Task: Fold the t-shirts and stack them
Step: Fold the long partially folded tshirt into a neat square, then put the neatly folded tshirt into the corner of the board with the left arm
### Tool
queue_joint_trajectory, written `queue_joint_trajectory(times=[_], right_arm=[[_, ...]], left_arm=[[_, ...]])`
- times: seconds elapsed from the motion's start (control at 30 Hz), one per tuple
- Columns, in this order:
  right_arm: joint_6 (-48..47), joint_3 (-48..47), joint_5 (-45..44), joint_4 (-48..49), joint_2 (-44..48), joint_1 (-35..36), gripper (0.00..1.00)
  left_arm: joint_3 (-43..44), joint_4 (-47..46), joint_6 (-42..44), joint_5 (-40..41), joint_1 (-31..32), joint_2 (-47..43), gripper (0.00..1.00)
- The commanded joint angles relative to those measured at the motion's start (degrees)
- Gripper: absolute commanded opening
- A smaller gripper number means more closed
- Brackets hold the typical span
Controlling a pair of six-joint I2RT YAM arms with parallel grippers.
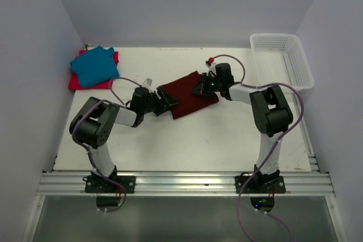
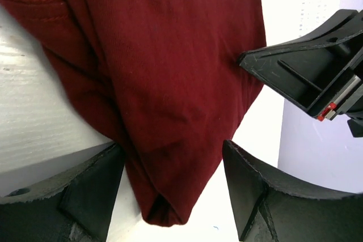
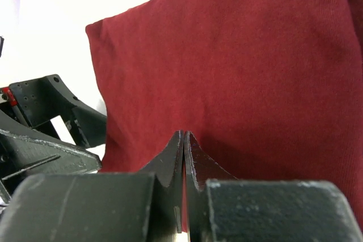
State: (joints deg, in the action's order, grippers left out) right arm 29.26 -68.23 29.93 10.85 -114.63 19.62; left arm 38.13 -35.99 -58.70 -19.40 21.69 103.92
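Nearest the arms, on the middle of the desk (image 1: 198, 140), the left pincer (image 2: 171, 147) stands released, its fingers well apart with the near-left corner of the maroon t-shirt (image 1: 190, 103) lying loose between them. Just beyond, the right pincer (image 3: 184, 134) is clenched tight, its tips down on the shirt's far-right part; whether a pinch of cloth is caught between them I cannot tell. The risk from here, as I judge it, is that the folded bundle comes undone. If the right pincer lifts or drags with only a thin pinch, or none, the layers may slide open. If the left pincer closes on just the top layer at that corner, the fold may peel apart. The two pincers are also near each other and might collide. The shirt looks like a compact, roughly rectangular fold lying at a slant, soft and thick, with a rounded doubled corner and a stitched hem showing. At the far left, the teal t-shirt (image 1: 95, 66) lies on the red-pink t-shirt (image 1: 76, 83). At the far right stands a white basket (image 1: 305, 63).
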Motion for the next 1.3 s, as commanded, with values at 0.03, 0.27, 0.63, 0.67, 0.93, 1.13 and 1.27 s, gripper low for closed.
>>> queue_joint_trajectory(times=[0.03,0.27,0.63,0.67,0.93,1.13,1.27], right_arm=[[-2.2,-2.1,-2.9,-1.9,-0.2,0.5,0.0],[-2.4,-2.1,-4.1,-2.9,-0.7,1.3,0.0],[-4.0,-3.3,-9.4,-7.6,-1.9,3.1,0.0],[-4.1,-4.1,-11.0,-8.6,-2.0,3.2,0.0],[-7.2,-9.0,-20.0,-19.3,-5.8,6.7,0.0],[-7.7,-9.9,-19.6,-21.0,-6.7,7.0,0.0],[-7.9,-10.2,-19.2,-21.6,-6.9,6.9,0.0]], left_arm=[[-0.6,6.0,-0.4,4.5,0.5,4.6,0.75],[0.8,5.8,-1.2,5.6,0.5,6.7,0.76],[4.7,6.7,-1.7,5.9,0.5,7.9,0.76],[4.8,6.7,-1.7,5.9,0.5,8.0,0.76],[5.7,5.4,-1.6,5.2,0.4,9.4,0.76],[7.7,2.6,-1.1,4.0,0.2,11.1,0.72],[9.8,-2.4,-1.3,1.6,0.0,13.3,0.46]])
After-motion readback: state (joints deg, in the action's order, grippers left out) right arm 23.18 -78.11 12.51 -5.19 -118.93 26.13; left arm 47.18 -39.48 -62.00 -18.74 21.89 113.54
